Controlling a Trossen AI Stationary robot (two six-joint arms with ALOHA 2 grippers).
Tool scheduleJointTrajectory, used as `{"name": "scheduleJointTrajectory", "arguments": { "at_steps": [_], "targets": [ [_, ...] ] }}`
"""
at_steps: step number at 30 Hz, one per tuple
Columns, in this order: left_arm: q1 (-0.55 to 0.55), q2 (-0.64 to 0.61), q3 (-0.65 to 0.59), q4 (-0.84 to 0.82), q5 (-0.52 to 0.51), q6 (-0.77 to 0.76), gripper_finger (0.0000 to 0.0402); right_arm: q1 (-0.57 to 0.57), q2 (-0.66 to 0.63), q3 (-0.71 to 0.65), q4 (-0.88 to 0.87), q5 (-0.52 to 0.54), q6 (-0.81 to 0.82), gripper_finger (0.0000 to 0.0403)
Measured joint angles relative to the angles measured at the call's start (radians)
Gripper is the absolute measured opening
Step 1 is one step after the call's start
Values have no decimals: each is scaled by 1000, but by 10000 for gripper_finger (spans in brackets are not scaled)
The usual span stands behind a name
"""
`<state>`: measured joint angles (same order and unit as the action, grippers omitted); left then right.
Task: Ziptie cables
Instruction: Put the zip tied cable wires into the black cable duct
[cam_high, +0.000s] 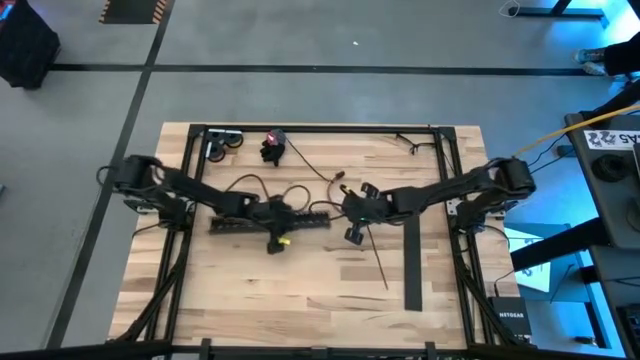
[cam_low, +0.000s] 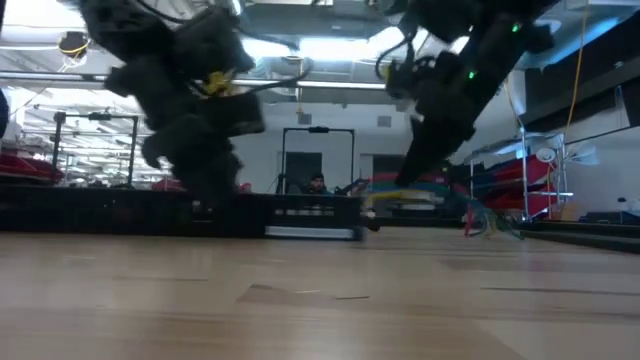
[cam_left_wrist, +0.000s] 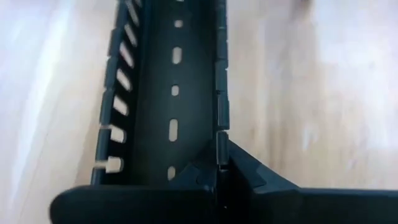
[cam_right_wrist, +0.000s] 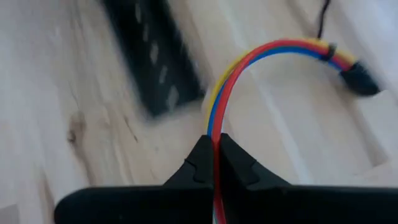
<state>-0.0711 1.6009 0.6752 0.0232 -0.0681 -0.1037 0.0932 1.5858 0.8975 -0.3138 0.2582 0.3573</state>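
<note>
Right wrist view: cables (cam_right_wrist: 219, 106) between tool (cam_right_wrist: 215, 163) fingers

Both arms reach inward to mid-tabletop. The left pincer (cam_high: 275, 213) is clamped tight, pointing down; the right pincer (cam_high: 352, 208) is closed too, fingers (cam_right_wrist: 199, 163) pressed together.

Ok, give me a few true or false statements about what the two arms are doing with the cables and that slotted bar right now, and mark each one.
1. The right gripper is shut on the cables. True.
2. The left gripper holds the cables. False: its jaws are closed on a side wall of the black slotted bar.
3. The cables arch up out of the right jaws and end at a black tip. True.
4. The right jaws stand wide open. False: they are pinched together on the wires.
5. The table is wooden. True.
</note>
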Motion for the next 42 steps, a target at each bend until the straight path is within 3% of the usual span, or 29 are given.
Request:
{"name": "scheduleJointTrajectory", "arguments": {
  "at_steps": [5,10,17,19,23,29,31,35,42],
  "targets": [
    [-1,114,117,16,19,29,9,13,-45,1,-54,36,-2,0],
    [-1,149,223,-75,40,62,62,12,-63,1,-52,29,-25,0],
    [-1,55,367,-271,37,188,150,12,-81,3,-42,13,-42,0],
    [-1,13,412,-355,-24,267,167,12,-98,3,-31,0,-43,0],
    [3,-69,458,-514,-199,435,185,12,-148,4,-25,-49,-40,0],
    [56,-168,461,-493,-223,591,184,11,-244,4,28,-125,-40,0],
    [81,-173,461,-474,-209,606,183,11,-269,4,73,-128,-40,0],
    [131,-148,461,-430,-74,601,183,11,-288,5,151,-120,-48,0],
    [166,-121,459,-404,72,552,183,11,-290,5,157,-75,-44,0]
  ]
}}
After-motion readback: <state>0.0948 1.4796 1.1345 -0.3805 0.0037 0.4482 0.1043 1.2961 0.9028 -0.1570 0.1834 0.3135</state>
